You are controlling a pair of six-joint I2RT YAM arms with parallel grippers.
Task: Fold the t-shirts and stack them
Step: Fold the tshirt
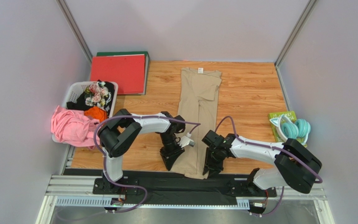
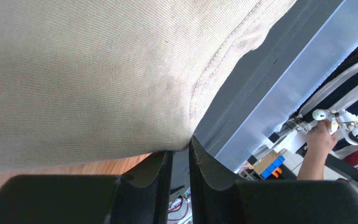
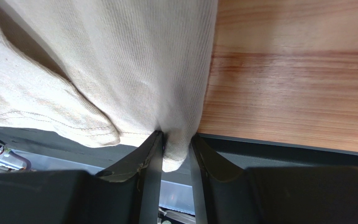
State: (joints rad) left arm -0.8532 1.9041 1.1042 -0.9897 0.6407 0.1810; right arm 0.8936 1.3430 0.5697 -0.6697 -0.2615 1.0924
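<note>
Wood table (image 1: 251, 93), tan t-shirt (image 1: 199, 112), likely binder (image 1: 119, 73), headphones (image 1: 294, 128)

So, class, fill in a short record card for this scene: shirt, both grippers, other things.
t-shirt: tan, folded into a long strip, hem at the near table edge
left gripper: at the hem's left corner, cloth at its tips, grip unclear
right gripper: shut on the hem's right corner
basket: left, full of clothes
also: red folder back left, teal headphones right

Bare wooden worktop (image 1: 246, 93) both sides of long tan folded t-shirt (image 1: 199, 107); white plastic laundry basket (image 1: 72, 94), red binder (image 1: 119, 72) block its far left.
</note>
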